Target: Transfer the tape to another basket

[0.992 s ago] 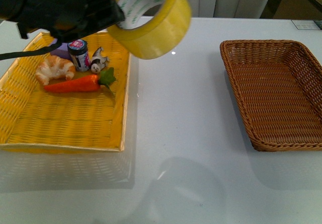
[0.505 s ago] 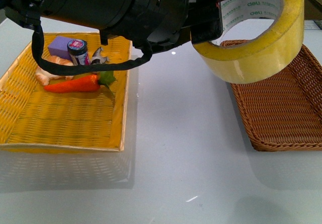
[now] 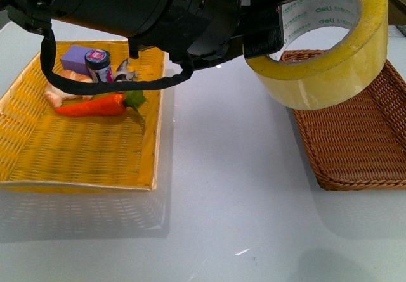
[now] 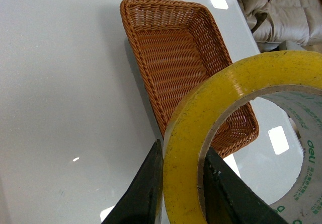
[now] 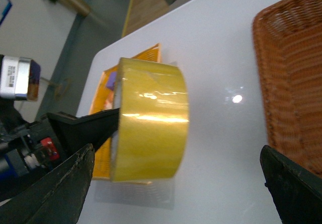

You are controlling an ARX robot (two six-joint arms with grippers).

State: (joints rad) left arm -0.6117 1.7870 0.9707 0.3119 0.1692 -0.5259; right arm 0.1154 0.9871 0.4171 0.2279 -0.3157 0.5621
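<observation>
My left gripper [image 3: 263, 32] is shut on the yellow tape [image 3: 327, 60] and holds it in the air over the near-left rim of the brown wicker basket [image 3: 355, 136]. In the left wrist view its black fingers [image 4: 143, 194] clamp the tape's wall [image 4: 183, 148], with the brown basket [image 4: 171, 58] below and beyond. In the right wrist view the tape [image 5: 151, 118] hangs above the white table, the brown basket [image 5: 292, 73] off to one side. My right gripper [image 5: 176, 183] is open and empty, its fingers [image 5: 65, 189] wide apart.
A bright yellow woven basket [image 3: 38, 149] on the left holds a carrot [image 3: 98, 106], a croissant [image 3: 60, 87], a small jar [image 3: 99, 65], a purple block [image 3: 76, 57] and a small figure [image 3: 125, 73]. White table [image 3: 222, 187] lies between the baskets.
My left arm carried the tape from above the yellow basket rightward to the brown basket's left rim. In the last half second it only shifted slightly further right.
</observation>
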